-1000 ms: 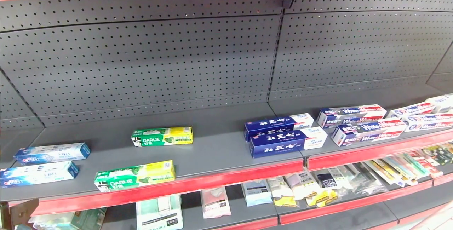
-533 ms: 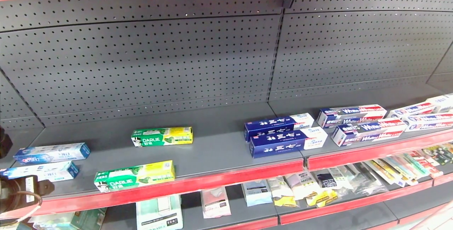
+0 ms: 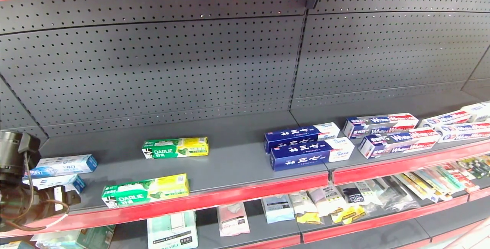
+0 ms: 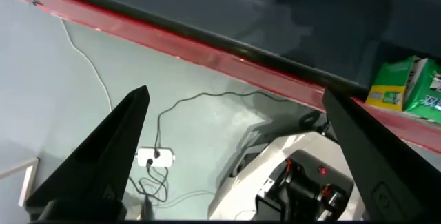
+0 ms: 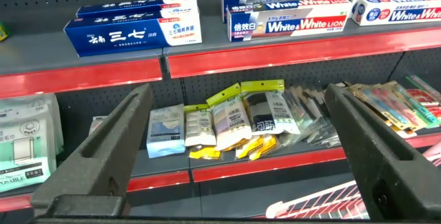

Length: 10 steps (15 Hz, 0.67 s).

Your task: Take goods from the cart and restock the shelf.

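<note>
the shelf runs across the middle of the head view as a grey board with a red front lip and a perforated back panel. the goods on it are toothpaste boxes, all lying flat in pairs. at the left edge are two light blue boxes, one behind the other, the front one partly covered by the left arm, which stands at the lower left of the frame in front of the shelf lip. left of centre lie two green and yellow boxes, the front one at the lip and the back one well apart from it, deeper on the board. right of centre two dark blue boxes lie just beside each other. further right come two blue, white and red boxes, then more white boxes at the right edge. hanging packets fill the lower shelf in the bottom right of the frame.

in the left wrist view the left jaws are released, spread wide, with grey floor and a white power strip showing between them; a green box sits at the right edge, above the red lip.

in the right wrist view the right jaws are also released and wide apart, framing the packets, with the dark blue boxes in the upper left of the frame. a white wire grid shows at the bottom right.
</note>
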Tool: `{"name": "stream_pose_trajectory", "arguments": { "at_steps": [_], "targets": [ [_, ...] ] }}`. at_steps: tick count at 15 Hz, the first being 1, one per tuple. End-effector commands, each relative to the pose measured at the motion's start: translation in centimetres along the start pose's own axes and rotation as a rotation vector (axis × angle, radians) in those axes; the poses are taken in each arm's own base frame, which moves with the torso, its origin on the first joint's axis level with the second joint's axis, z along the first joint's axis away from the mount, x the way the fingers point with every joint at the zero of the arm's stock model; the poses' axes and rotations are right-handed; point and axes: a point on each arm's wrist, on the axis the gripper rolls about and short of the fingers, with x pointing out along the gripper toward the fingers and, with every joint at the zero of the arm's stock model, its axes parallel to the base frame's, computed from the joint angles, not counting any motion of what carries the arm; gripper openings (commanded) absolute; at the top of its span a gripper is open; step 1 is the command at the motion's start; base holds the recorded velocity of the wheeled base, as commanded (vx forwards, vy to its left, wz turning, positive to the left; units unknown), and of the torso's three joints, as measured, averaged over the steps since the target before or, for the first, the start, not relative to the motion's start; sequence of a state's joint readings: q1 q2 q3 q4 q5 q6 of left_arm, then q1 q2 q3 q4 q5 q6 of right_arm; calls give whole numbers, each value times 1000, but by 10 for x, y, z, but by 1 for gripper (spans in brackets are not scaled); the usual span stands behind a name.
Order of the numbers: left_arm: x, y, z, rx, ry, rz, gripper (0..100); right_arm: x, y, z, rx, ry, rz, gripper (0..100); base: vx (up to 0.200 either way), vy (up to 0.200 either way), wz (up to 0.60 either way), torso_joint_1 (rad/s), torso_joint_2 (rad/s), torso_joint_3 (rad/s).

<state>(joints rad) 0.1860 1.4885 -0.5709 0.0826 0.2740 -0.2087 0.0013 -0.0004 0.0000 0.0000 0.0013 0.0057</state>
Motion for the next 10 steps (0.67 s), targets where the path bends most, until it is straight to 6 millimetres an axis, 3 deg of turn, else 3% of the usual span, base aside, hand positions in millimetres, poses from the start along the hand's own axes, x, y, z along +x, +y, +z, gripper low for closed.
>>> {"name": "stream_pose_trajectory", "arguments": {
  "at_steps": [1,10],
  "targets": [
    [9,-7,0,21,24,-5,100,0,0,0,0,2,1,100,0,0,0,0,0,0],
    [25,-30,7,15,-2,-48,100,0,0,0,0,2,1,100,0,0,0,0,0,0]
  ]
}}
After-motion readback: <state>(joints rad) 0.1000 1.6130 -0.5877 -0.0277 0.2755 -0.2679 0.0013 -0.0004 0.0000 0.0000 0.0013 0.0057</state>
